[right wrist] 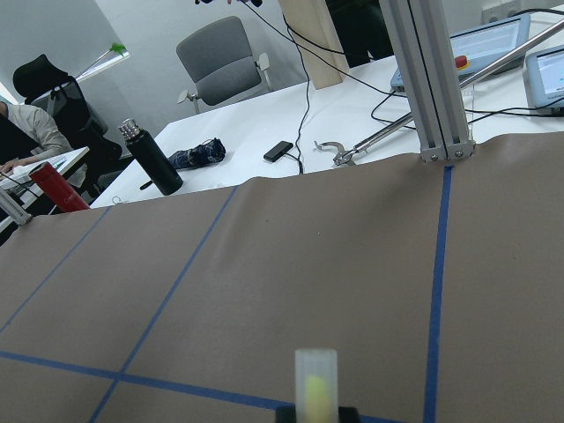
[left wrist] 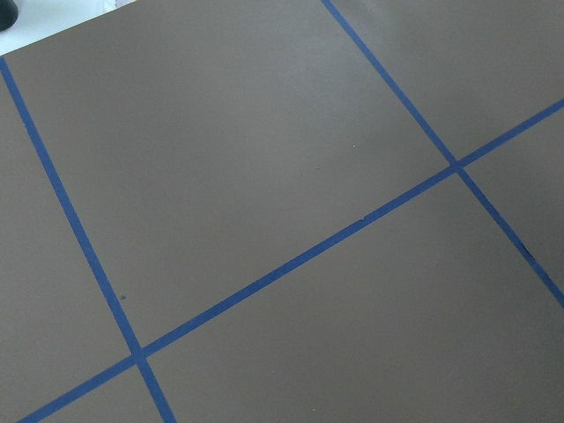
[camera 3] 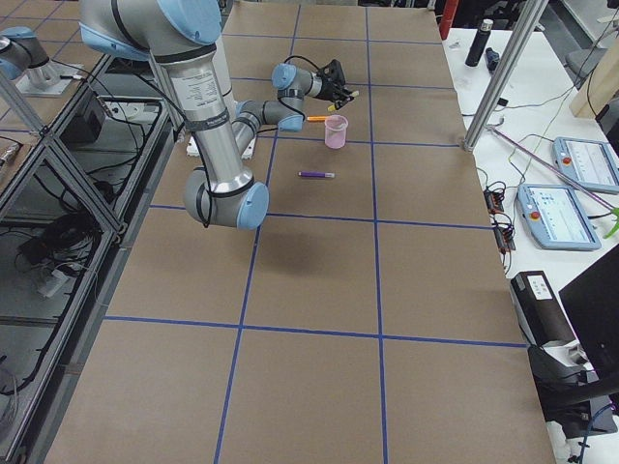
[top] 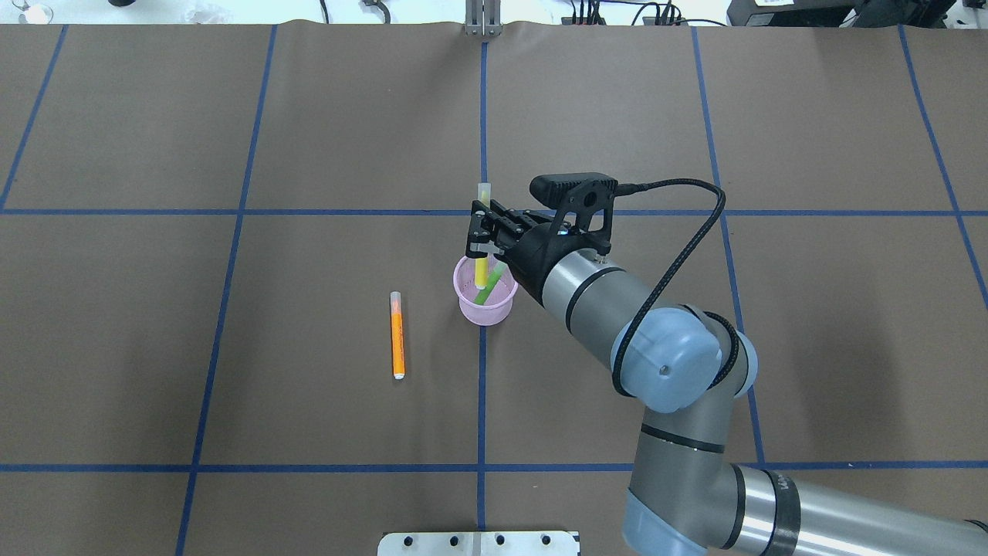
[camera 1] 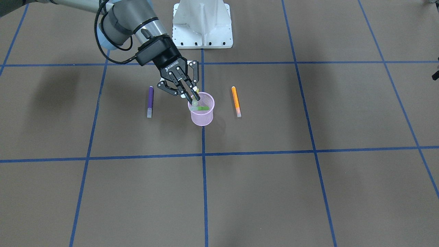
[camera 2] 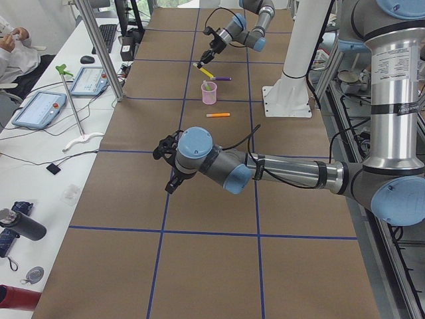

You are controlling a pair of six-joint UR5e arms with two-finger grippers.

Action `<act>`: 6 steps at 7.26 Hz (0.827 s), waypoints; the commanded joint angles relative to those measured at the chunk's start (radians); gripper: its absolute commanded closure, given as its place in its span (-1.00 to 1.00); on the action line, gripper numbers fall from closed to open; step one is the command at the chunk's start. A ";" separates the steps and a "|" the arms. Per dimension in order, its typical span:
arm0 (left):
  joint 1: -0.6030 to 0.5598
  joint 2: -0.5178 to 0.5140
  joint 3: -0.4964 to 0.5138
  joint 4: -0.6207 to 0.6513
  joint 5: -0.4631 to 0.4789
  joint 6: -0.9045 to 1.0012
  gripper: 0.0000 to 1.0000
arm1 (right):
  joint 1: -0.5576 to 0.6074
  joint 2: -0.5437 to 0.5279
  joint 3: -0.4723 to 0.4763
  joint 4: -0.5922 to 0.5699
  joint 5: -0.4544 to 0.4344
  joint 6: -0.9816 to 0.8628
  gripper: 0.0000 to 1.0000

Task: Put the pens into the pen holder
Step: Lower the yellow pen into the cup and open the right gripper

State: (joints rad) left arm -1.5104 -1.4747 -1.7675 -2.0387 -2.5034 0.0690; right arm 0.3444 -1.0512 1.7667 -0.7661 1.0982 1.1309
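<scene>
We see the right hand (top: pixel 482 245) clamped on the yellow pen (top: pixel 483 205), with both fingers pressed against the barrel about halfway along it. The pen is tilted. Its whitish cap end points toward the operators' edge of the table (top: pixel 309 116), and its lower end hangs over the mouth of the pen holder (top: pixel 485 307); in the side views it is above the rim and not touching it. The pink mesh holder stands upright near the middle of the table, on a blue tape line (top: pixel 482 386) that runs from the robot's edge to the operators' edge. A green pen (top: pixel 487 292) leans at a slant inside it. The orange pen (top: pixel 397 334) lies flat on the table, apart from the holder on the side toward the table's left end, and roughly parallel to that tape line. The purple pen (camera 1: pixel 150 101) lies flat in the same way on the other side, toward the right end, with its clear cap pointing to the operators' edge. The left hand (camera 2: pixel 170 179) is above bare table well toward the left end, far from the pens. Its fingers are wide apart, and its wrist camera shows only brown table and tape.
</scene>
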 commanded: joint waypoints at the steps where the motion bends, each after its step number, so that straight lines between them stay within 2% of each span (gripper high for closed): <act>1: 0.001 0.001 0.002 0.000 -0.002 0.000 -1.00 | -0.060 0.007 -0.016 -0.048 -0.178 0.003 1.00; 2: 0.001 0.001 0.002 0.000 -0.002 0.000 -1.00 | -0.080 0.008 -0.024 -0.080 -0.251 0.003 1.00; 5: 0.001 0.001 0.002 0.000 -0.002 0.000 -1.00 | -0.085 0.058 -0.116 -0.084 -0.281 0.001 1.00; 6: 0.002 0.001 0.003 0.000 -0.002 0.000 -1.00 | -0.094 0.060 -0.115 -0.081 -0.279 0.003 0.11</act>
State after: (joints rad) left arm -1.5088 -1.4742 -1.7649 -2.0390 -2.5050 0.0690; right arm 0.2580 -1.0050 1.6675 -0.8489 0.8210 1.1325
